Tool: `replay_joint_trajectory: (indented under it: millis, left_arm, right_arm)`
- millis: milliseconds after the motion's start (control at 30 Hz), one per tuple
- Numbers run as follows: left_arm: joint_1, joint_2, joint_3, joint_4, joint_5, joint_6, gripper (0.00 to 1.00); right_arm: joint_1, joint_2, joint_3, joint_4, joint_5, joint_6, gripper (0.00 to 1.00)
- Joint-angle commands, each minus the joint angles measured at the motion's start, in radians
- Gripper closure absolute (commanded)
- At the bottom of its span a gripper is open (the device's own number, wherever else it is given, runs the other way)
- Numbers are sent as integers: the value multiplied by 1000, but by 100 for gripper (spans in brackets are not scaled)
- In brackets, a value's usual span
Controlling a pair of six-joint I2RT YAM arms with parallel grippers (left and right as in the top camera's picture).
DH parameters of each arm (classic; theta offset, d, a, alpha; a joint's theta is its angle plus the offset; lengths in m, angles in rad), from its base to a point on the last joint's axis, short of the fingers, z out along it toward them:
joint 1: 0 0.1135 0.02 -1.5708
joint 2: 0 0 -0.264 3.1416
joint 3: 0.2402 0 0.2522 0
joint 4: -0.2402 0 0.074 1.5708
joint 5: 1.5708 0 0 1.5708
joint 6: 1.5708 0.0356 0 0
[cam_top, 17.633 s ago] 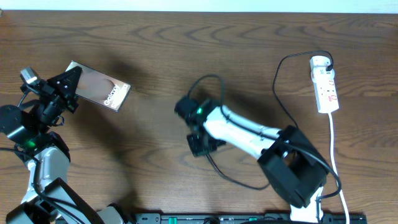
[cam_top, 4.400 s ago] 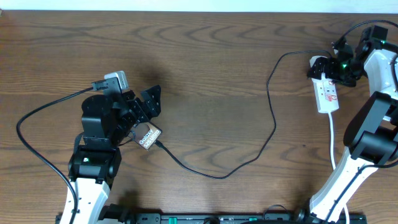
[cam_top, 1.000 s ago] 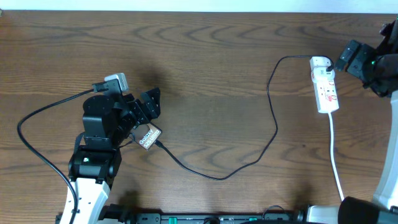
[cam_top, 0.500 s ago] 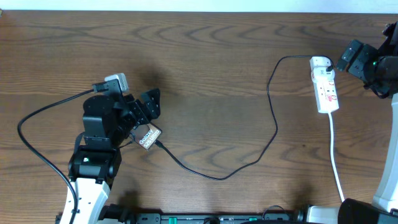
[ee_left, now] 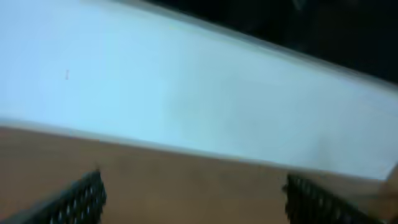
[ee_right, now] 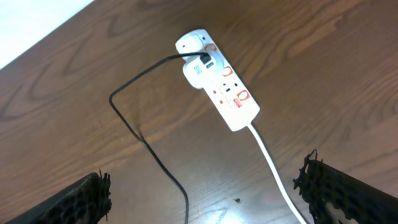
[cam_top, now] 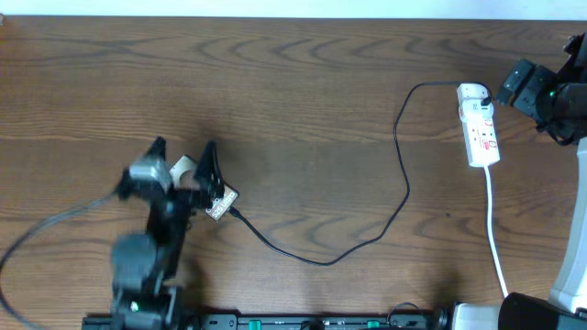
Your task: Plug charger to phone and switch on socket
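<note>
Left gripper (ee_left: 196, 196) fingers spread, view motion-blurred. Phone (cam_top: 220, 203) sits near-left just beside it, sticker text unreadable, charger (cam_top: 321, 261) tip touching its end. Right gripper (ee_right: 202, 186) wide apart near socket (ee_right: 227, 93), far right; black plug seated by the rounded end, red markings illegible.

Socket (cam_top: 481, 128): white strip, red markings, lying at far right. Charger (cam_top: 407, 188): thin black cable, plugged in near the socket's rounded end, looping left to the phone (cam_top: 220, 203). Phone: its stickered end and far end visible.
</note>
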Motion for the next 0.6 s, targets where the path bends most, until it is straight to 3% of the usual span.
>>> replay_joint_trajectory:
  millis: [0, 200, 433, 567]
  left_arm:
    - [18, -162, -137, 82, 73, 159, 11]
    - [137, -353, -268, 40, 183, 134, 11]
    - [240, -447, -273, -430, 191, 99, 11]
    - [243, -443, -272, -461, 187, 99, 11]
  right_arm:
    - [8, -10, 3, -2, 8, 10, 1]
    - [8, -10, 3, -2, 8, 10, 1]
    - [7, -10, 3, -2, 8, 10, 1]
    - [7, -10, 3, -2, 8, 10, 1]
